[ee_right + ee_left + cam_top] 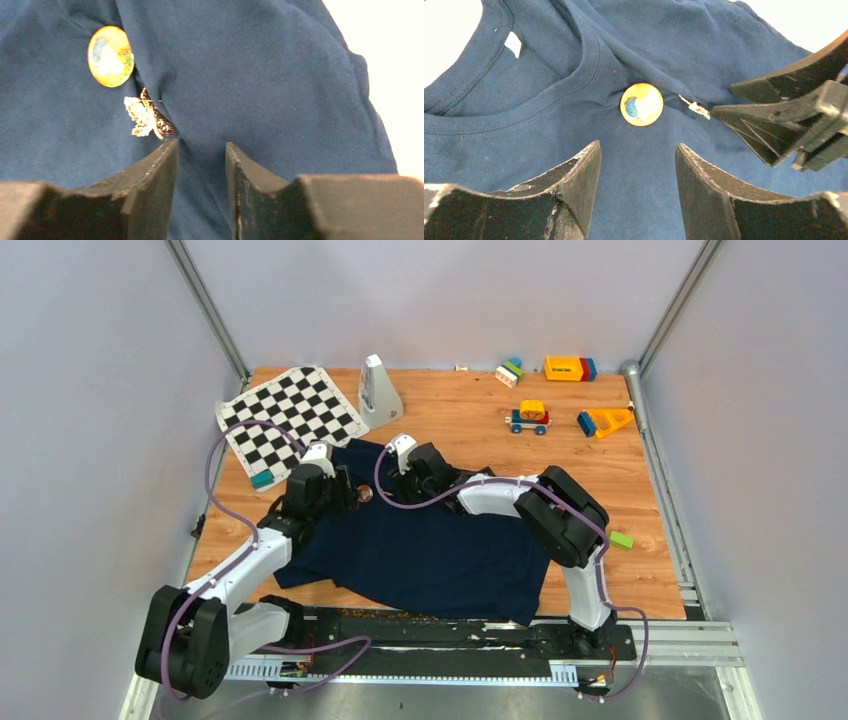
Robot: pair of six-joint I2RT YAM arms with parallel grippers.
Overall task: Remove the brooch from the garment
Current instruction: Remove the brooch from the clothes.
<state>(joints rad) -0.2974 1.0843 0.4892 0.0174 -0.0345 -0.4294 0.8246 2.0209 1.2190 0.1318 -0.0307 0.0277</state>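
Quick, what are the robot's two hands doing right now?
Left gripper: open, empty, over the garment.
Right gripper: narrowed around a garment fold; grip cannot be told.

Rear camera looks down; close wrist cameras face the garment (pixel 704 40), apparently sharing its round pin (pixel 641 104).

In my left wrist view, a fold of the dark navy-blue cloth garment (pixel 704 45) hides most of the small golden leaf-shaped brooch (pixel 696 107), and my right gripper (pixel 722 98) runs off the right edge. From above, the brooch is too small to tell.
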